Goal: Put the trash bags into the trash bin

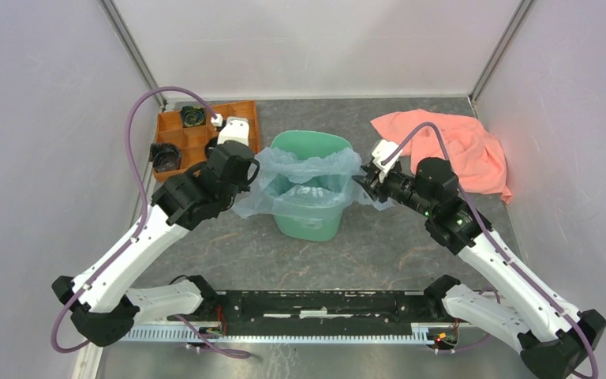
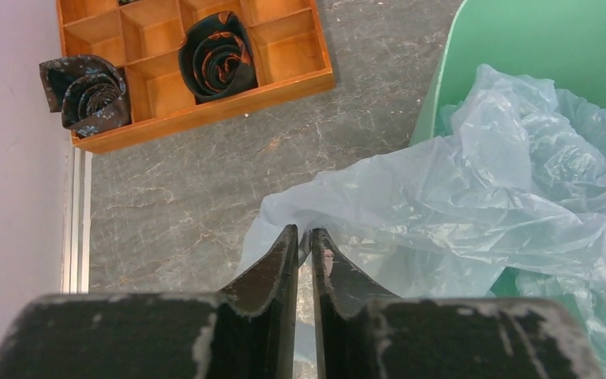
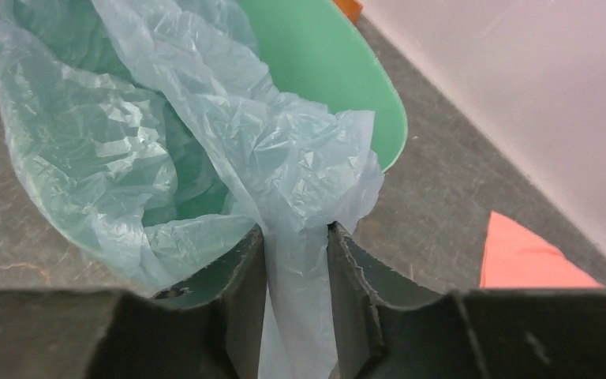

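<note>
Surface: grey marbled table [image 1: 410,237], pale walls [image 1: 316,39] on three sides.
Items: one mint-green trash bin [image 1: 308,225]. One pale blue trash bag [image 1: 308,167], draped over its rim and sagging inside. One orange tray [image 1: 175,126], left-rear of the bin. One salmon cloth [image 1: 458,150], right-rear.
Jaws: at the bin's left, the left gripper [image 2: 305,237] is nearly closed, pinching the bag's edge. At its right, the right gripper [image 3: 296,237] is closing on a gathered fold.

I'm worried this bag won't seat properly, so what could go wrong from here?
The left gripper has its jaws pinched on only a thin edge of the trash bag, so the film could slip out or tear. The trash bin has its far rim uncovered, so the bag may slide off once released.
</note>
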Motion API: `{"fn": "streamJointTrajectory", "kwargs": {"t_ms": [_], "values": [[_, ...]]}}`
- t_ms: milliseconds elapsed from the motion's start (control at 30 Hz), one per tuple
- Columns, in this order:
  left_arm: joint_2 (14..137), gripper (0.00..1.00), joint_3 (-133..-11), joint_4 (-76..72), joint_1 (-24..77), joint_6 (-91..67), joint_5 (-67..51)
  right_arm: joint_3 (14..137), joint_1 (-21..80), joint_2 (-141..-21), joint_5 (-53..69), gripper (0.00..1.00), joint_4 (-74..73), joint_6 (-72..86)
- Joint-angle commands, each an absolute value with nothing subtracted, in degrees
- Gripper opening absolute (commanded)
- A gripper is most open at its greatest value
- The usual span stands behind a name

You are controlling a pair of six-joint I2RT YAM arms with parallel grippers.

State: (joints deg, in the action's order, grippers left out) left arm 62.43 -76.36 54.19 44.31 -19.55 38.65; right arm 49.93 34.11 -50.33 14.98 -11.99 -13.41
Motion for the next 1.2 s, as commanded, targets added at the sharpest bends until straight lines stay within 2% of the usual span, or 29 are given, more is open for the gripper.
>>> {"fn": "streamJointTrajectory", "kwargs": {"t_ms": [0, 200, 500, 833, 1000, 1167], "values": [[62.8, 0.16, -78.2, 52.0, 43.7, -20.7, 39.5, 50.9, 34.1, -49.2, 7.8, 0.31, -5.2, -10.2], [64.2, 0.09, -79.3, 51.9, 42.0, -21.0, 39.5, 50.2, 34.1, -48.6, 0.4, 0.15, -4.6, -5.1], [68.9, 0.03, -82.3, 48.3, 35.8, -18.0, 32.8, 56.0, 34.1, -56.8, -3.3, 0.01, -7.9, -0.5], [75.3, 0.02, -84.2, 43.7, 29.0, -17.0, 24.9, 58.3, 33.0, -63.1, -8.3, 0.01, -7.0, 5.4], [78.5, 0.02, -86.7, 42.0, 23.2, -16.0, 17.0, 60.3, 29.8, -66.5, -3.5, 0.02, -8.0, 6.7], [81.9, 0.02, -88.0, 39.6, 20.9, -18.3, 8.6, 61.3, 28.0, -68.9, -0.1, 0.07, -7.2, 8.7]]}}
